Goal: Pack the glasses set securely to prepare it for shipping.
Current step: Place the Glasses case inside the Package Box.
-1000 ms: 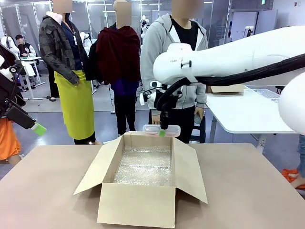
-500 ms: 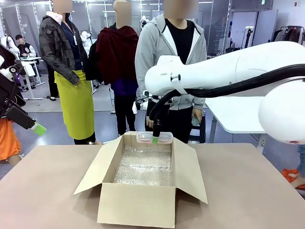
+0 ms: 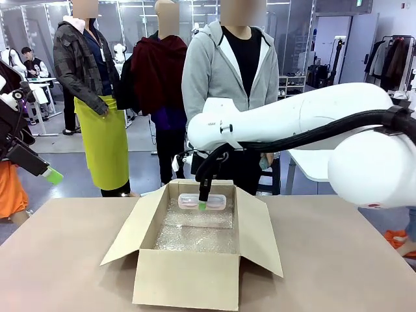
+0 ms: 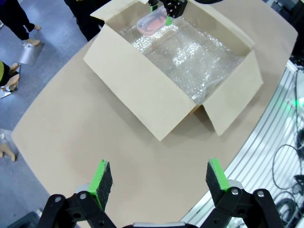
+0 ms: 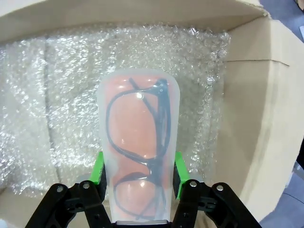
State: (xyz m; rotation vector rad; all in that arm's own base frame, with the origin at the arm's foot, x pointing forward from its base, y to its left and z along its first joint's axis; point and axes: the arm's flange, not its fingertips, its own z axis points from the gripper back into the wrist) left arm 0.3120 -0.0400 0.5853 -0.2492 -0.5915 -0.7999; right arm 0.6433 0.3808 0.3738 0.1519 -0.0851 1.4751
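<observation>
1 pink glasses case (image 5: 137,137) pinched by right gripper (image 5: 137,166) over bubble wrap (image 3: 195,237) lining far end of box (image 3: 188,279), for cushioned set-down. Left gripper (image 4: 158,167) spread wide, empty.

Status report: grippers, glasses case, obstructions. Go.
Right gripper shut on pink glasses case. Case at open cardboard box's far end, over bubble wrap. Left gripper open, high above table. Nothing blocking.

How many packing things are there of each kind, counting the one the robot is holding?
cardboard box: 1
bubble wrap sheet: 1
pink glasses case: 1
Total: 3
</observation>
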